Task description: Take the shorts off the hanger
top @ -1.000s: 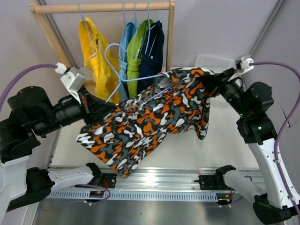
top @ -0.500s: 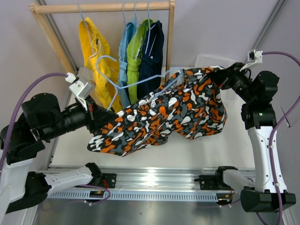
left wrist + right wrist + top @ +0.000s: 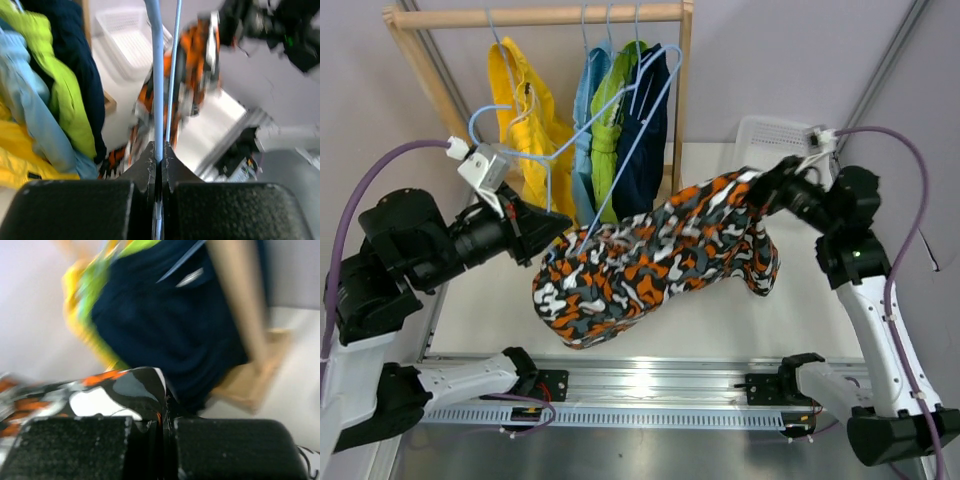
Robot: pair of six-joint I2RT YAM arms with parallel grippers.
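The orange-black-white patterned shorts [image 3: 660,255] hang in the air between my arms. My right gripper [image 3: 767,192] is shut on their upper right edge, and the cloth shows pinched in the right wrist view [image 3: 125,390]. My left gripper [image 3: 552,225] is shut on a light blue wire hanger [image 3: 620,120], which is tilted up toward the rack; its wire runs between the shut jaws in the left wrist view [image 3: 156,100]. The hanger's lower end still reaches into the patterned shorts. Yellow shorts [image 3: 525,115], light blue shorts [image 3: 586,130], lime green shorts [image 3: 607,120] and navy shorts [image 3: 645,130] hang on the wooden rack [image 3: 540,15].
A white ribbed tray [image 3: 775,135] sits at the back right, behind my right gripper. The rack's right post [image 3: 684,80] stands close to the hanger's top. A metal rail [image 3: 650,385] runs along the near table edge.
The hanger in my left gripper has tilted upward and back toward the rack. My right gripper has pulled the patterned shorts down and left, so the shorts bunch lower and slide along the hanger.
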